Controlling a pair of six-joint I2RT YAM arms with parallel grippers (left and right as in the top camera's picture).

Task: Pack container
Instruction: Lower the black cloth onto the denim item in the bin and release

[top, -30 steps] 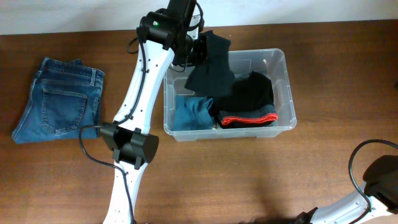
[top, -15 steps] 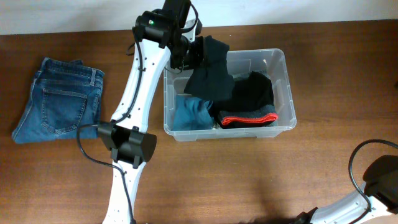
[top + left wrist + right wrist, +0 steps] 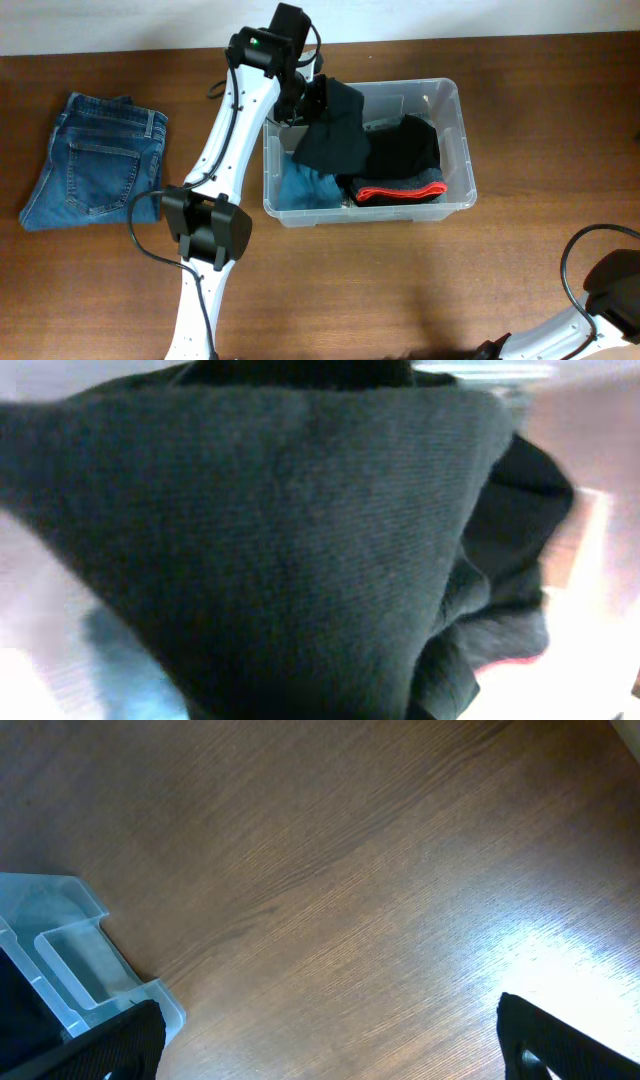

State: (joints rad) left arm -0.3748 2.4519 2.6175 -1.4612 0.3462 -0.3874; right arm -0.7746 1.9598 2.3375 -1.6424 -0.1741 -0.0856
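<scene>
My left gripper (image 3: 312, 92) clamps a black garment (image 3: 335, 135), which hangs over the container (image 3: 458, 150). My right gripper (image 3: 325, 1040) stands fully open, empty, over the counter (image 3: 350, 870).

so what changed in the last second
The left gripper, still shut on the black garment, carried it a little toward the near side of the container, so it now hides more of the teal cloth. Nothing was let go. The jeans, the red-trimmed garment and the container stayed put.
</scene>
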